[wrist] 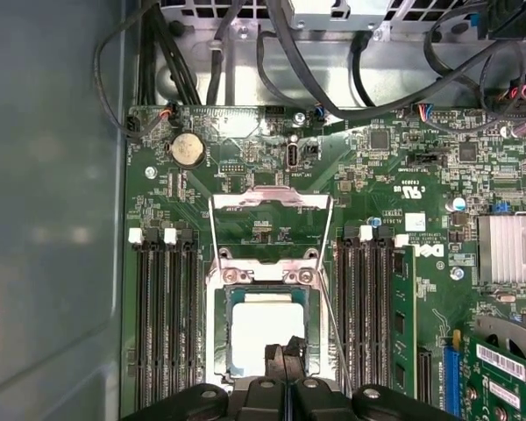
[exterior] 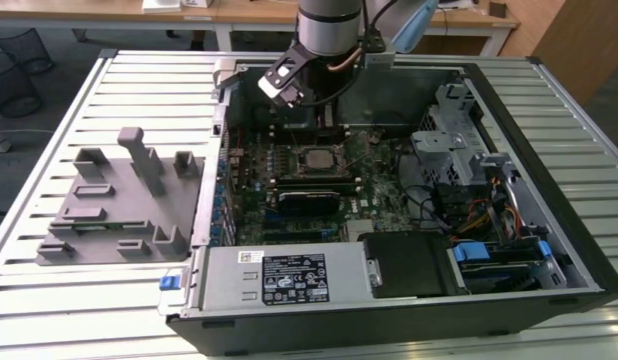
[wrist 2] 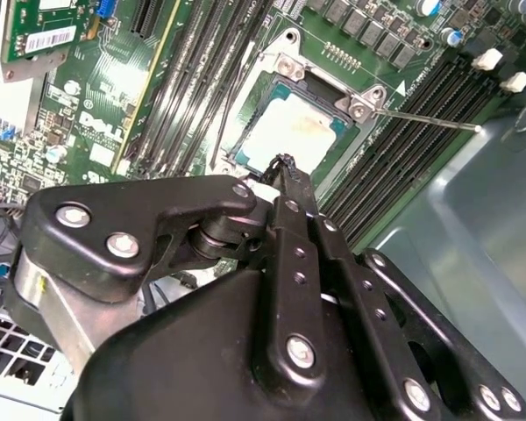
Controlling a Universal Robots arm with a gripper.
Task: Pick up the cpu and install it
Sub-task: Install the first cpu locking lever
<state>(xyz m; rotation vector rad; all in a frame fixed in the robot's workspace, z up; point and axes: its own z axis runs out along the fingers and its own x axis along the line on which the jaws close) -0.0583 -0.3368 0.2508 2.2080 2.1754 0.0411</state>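
Flat square silver-topped cpu (wrist: 267, 326) seated in open black socket frame (wrist: 267, 263), lower centre of first wrist view, load plate swung up for access; black gripper (wrist: 285, 358) just above, fingers together, holding nothing.

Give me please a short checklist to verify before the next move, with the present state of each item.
1. The cpu lies inside the socket: ok.
2. The load plate is swung open: ok.
3. The lever is unlatched: ok.
4. The tool is shut and holds nothing: ok.
5. The tool hangs over the cpu in both wrist views: ok.
6. The cpu is seated flat and aligned: cannot tell.
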